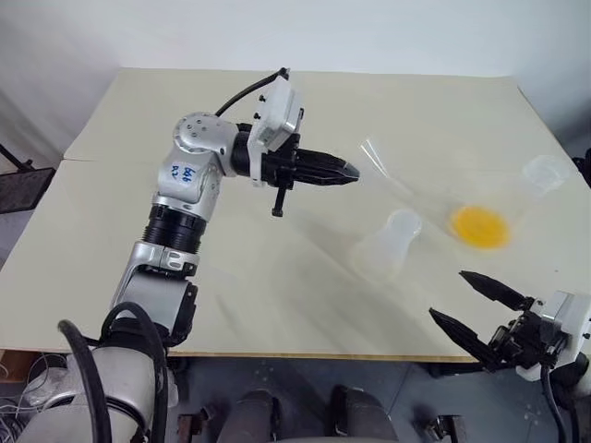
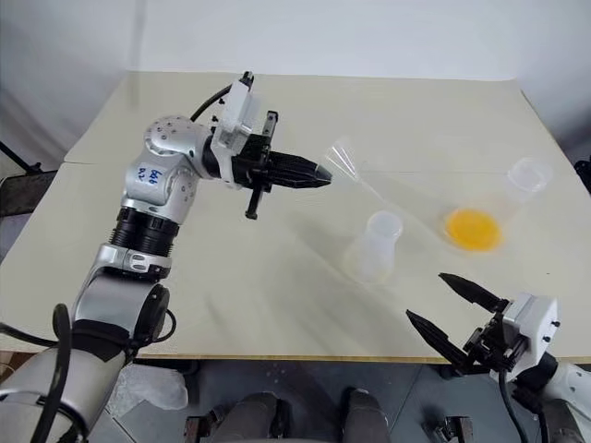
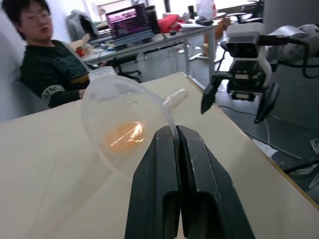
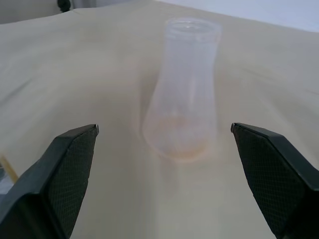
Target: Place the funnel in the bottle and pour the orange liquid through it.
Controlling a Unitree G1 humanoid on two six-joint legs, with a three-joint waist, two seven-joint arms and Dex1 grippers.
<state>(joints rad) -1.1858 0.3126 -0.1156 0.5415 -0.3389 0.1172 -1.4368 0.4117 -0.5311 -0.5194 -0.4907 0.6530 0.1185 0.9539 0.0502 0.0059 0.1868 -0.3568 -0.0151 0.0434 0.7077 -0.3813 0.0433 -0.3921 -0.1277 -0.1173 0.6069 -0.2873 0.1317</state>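
Observation:
My left gripper (image 1: 349, 173) is shut on the rim of the clear funnel (image 1: 380, 164), holding it in the air over the table's middle, spout pointing away from the fingers (image 3: 164, 164). The frosted bottle (image 1: 392, 242) stands upright on the table, below and to the right of the funnel. The orange liquid (image 1: 480, 226) sits in a clear vessel right of the bottle. My right gripper (image 1: 473, 303) hangs open near the table's front right edge, level with the bottle (image 4: 184, 89), which stands some way ahead between its two fingers without touching them.
The vessel of orange liquid stands toward the right edge of the beige table (image 1: 277, 305). A person (image 3: 40, 55) sits beyond the table's right side, with desks and a laptop behind.

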